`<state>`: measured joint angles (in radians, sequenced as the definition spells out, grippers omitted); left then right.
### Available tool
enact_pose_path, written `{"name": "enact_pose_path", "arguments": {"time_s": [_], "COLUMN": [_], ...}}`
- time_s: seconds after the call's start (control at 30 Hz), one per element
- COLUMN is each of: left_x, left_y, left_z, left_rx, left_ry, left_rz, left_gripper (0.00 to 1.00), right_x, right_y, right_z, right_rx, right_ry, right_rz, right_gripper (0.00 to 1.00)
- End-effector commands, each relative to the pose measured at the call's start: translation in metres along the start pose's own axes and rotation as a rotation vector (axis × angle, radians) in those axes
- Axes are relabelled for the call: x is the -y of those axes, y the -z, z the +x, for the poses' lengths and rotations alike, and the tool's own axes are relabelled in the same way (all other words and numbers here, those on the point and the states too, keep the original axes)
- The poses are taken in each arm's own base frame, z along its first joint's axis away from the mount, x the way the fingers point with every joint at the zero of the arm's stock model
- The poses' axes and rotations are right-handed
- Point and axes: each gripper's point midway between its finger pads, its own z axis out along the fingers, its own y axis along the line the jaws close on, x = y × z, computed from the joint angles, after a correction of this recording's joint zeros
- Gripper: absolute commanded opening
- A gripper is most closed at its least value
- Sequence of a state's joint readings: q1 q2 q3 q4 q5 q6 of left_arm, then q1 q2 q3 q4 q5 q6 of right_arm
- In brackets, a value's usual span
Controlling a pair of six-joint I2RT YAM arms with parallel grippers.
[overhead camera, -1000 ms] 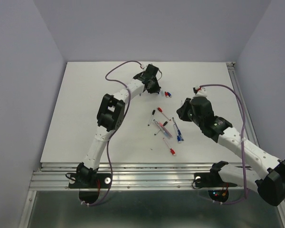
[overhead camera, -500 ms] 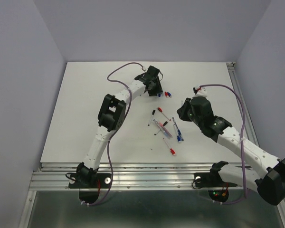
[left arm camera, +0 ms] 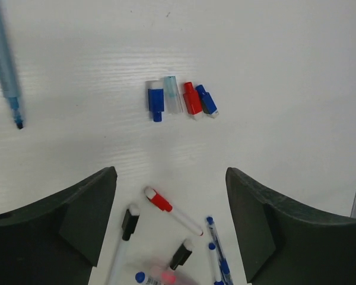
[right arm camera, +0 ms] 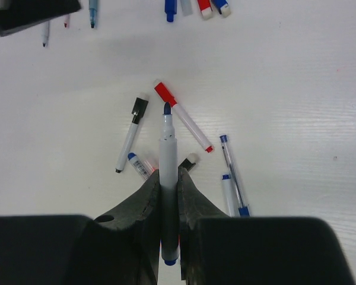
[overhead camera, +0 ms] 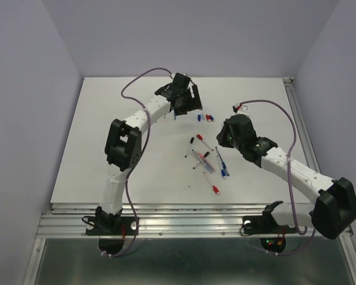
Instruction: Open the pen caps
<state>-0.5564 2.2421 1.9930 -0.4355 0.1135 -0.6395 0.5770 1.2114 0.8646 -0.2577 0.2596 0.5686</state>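
Overhead, the white tabletop [overhead camera: 107,148] carries everything; the left pincer [left arm camera: 169,196] hangs above it with jaws spread wide, gripping nothing; the right pincer [right arm camera: 168,184] is clamped on a blue-tipped pen [right arm camera: 168,151] that is uncapped and points straight ahead; loose pens [right arm camera: 184,124] lie scattered just beyond that tip; four pen caps [left arm camera: 192,100] — blue, clear, red, blue — lie side by side just ahead of the left pincer.

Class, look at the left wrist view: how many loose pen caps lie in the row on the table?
4, side by side, left to right: blue cap, clear cap, red cap, second blue cap. Others may lie outside this view.
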Motion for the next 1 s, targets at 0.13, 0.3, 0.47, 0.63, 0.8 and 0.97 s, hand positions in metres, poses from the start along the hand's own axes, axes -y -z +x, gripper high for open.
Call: {"name": "enact_pose_path", "arguments": {"time_s": [0.13,0.3,0.47,0.63,0.8,0.97], "left_x": [-0.026,-0.089,-0.125,-0.13,-0.128,-0.128], "left_y": [0.148,0.144,0.134,0.146,0.154,0.154], "left_z": [-0.039,0.032,0.107,0.12,0.117,0.121], "left_rx": [0.291,0.211,0.054,0.055,0.071,0.052], "left_ry": [0.056,0.09,0.112,0.129,0.113,0.095], "left_rz": [-0.017,-0.114,-0.116,-0.096,-0.084,-0.082], "left_gripper": [0.9,0.94,0.94,0.95,0.98,0.98], "right_x": [-0.052,-0.064,-0.086,-0.094,-0.108,-0.106], "right_y": [-0.054,-0.111,-0.158,-0.212,-0.246,-0.27], "right_z": [-0.048,-0.037,-0.051,-0.031,-0.035,-0.014], "right_rx": [0.062,-0.002,0.008,-0.052,-0.045,-0.093], "right_ry": [0.016,0.087,0.138,0.175,0.178,0.173], "right_rz": [-0.057,-0.035,-0.042,-0.03,-0.038,-0.03], "right_gripper": [0.04,0.04,0.04,0.04,0.05,0.08]}}
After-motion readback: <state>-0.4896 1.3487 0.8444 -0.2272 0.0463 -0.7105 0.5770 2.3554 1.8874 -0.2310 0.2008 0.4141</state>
